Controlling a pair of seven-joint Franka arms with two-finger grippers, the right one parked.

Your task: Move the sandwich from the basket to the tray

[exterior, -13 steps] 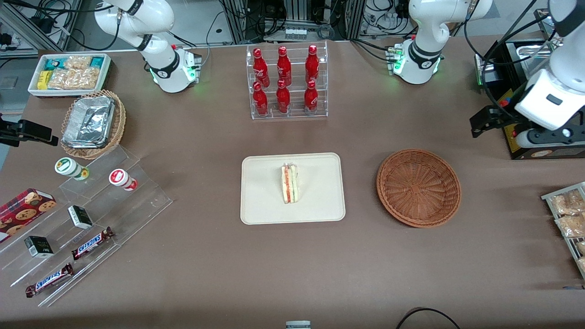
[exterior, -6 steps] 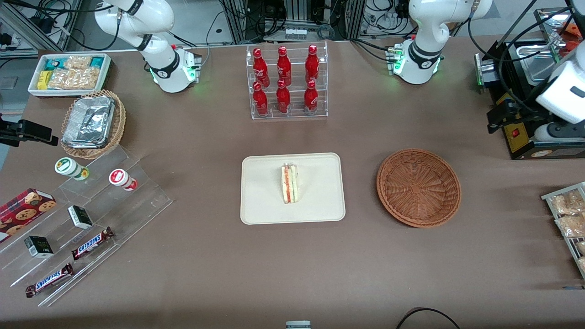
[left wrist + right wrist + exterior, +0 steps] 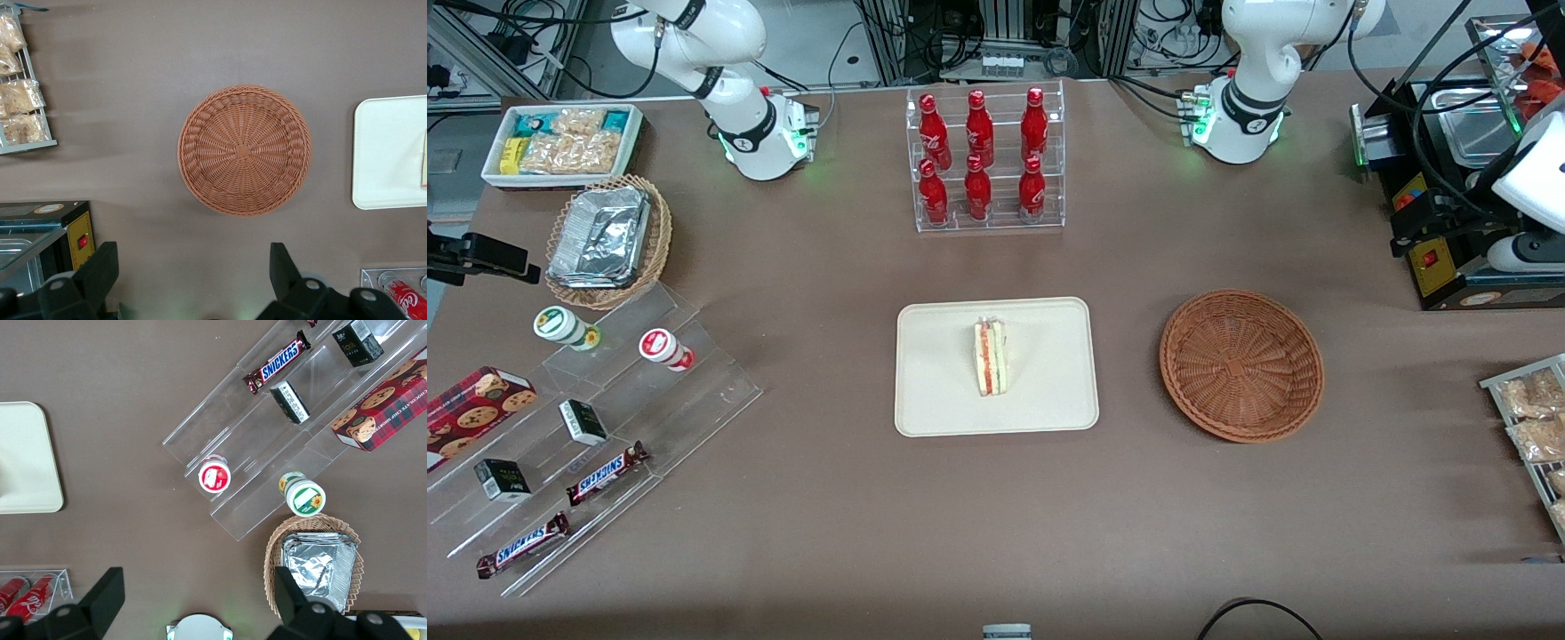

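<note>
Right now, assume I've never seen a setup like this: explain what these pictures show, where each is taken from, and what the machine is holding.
Two white robot arms are bolted to a brown table. One picture looks at the table from the front. The other two come from cameras on the arms' wrists, looking straight down.

In the middle lies a cream tray with a wrapped sandwich on it. Beside it, toward the working arm's end, sits a brown wicker basket with nothing in it. Farther from the front camera stands a rack of red bottles. Snacks lie toward the parked arm's end.

The working arm's gripper hangs high, near the table's edge, open and holding nothing. Its two dark fingers frame its own camera's view of the basket.
</note>
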